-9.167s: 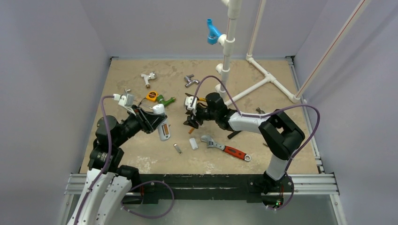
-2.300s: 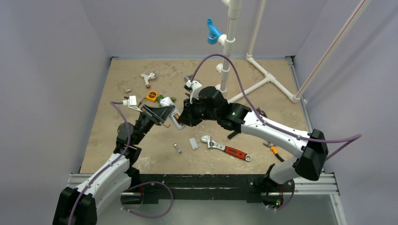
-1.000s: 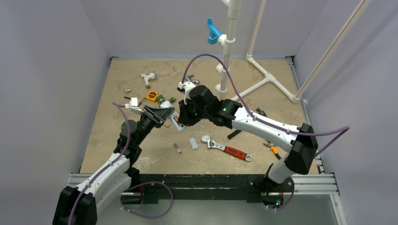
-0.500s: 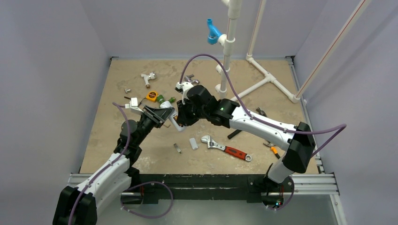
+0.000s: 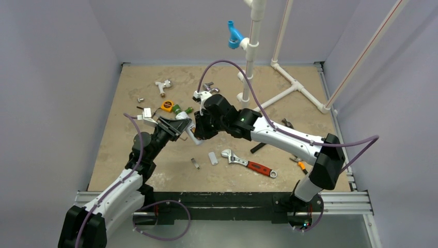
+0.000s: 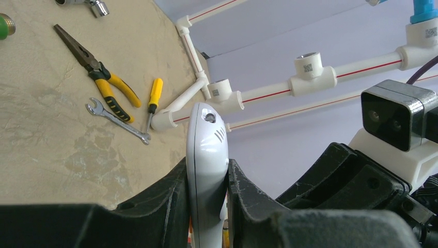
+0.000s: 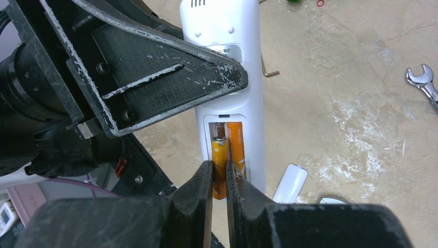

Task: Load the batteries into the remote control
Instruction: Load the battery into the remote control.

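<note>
My left gripper (image 6: pixel 206 178) is shut on the white remote control (image 6: pixel 206 155), holding it edge-on above the table; in the top view the remote control (image 5: pixel 190 131) sits between the two grippers. In the right wrist view the remote control (image 7: pixel 227 77) shows its plain back with the battery bay uncovered. One orange battery (image 7: pixel 236 147) lies in the bay's right slot. My right gripper (image 7: pixel 219 178) is shut on the other battery (image 7: pixel 219 157), whose top end rests at the left slot, tilted out at its lower end.
The loose white cover piece (image 5: pixel 213 158) and a small grey cylinder (image 5: pixel 195 164) lie on the table below the remote. A red-handled adjustable wrench (image 5: pixel 248 163), yellow pliers (image 6: pixel 98 72), a screwdriver (image 6: pixel 153 98), a small spanner (image 6: pixel 116 120) and white pipework (image 5: pixel 268 98) surround the work spot.
The right arm has edged slightly left, closer to the remote with the battery. The left arm and the remote have moved down and sideways.
</note>
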Motion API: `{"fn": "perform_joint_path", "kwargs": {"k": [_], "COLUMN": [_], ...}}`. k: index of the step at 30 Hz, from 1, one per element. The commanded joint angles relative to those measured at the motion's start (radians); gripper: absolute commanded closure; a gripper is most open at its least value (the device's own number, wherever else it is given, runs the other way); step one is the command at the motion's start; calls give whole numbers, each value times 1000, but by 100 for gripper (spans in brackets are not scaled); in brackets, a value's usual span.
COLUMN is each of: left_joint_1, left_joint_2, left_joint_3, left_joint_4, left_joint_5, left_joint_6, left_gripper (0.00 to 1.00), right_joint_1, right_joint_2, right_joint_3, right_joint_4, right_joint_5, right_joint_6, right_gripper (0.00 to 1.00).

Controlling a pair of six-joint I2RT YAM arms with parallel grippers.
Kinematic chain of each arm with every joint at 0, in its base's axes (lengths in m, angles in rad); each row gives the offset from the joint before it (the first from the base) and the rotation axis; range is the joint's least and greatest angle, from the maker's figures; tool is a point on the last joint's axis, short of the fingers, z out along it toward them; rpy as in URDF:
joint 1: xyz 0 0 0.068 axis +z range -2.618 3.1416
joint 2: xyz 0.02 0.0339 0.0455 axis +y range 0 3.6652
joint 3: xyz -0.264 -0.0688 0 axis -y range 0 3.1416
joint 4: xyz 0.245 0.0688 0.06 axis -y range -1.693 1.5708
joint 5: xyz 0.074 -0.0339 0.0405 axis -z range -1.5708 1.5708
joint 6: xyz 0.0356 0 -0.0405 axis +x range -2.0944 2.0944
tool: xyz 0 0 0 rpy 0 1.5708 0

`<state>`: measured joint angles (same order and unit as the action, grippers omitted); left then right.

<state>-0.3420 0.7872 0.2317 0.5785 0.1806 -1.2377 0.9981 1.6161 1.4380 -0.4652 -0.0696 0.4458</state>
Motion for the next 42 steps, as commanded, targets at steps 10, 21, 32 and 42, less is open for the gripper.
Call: {"fn": "perform_joint_path", "kwargs": {"k": [10, 21, 32, 42], "left_joint_1": [-4, -5, -5, -4], "left_joint_2": [-15, -8, 3, 8], "left_joint_3": [32, 30, 33, 43], "left_joint_4": [52, 55, 57, 50], "left_joint_5": [-1, 3, 12, 22], "left_joint_6": [-7, -9, -10, -10], "left_gripper": [100, 100, 100, 100], "right_joint_1": [11, 14, 16, 16], "right_joint_2": [12, -16, -56, -108], "right_joint_3": [65, 50, 23, -20], "right_joint_4": [-25, -8, 33, 93], "right_joint_5": [46, 68, 68, 68], "right_joint_6": [22, 14, 8, -15], "right_gripper": [73, 67, 66, 66]}}
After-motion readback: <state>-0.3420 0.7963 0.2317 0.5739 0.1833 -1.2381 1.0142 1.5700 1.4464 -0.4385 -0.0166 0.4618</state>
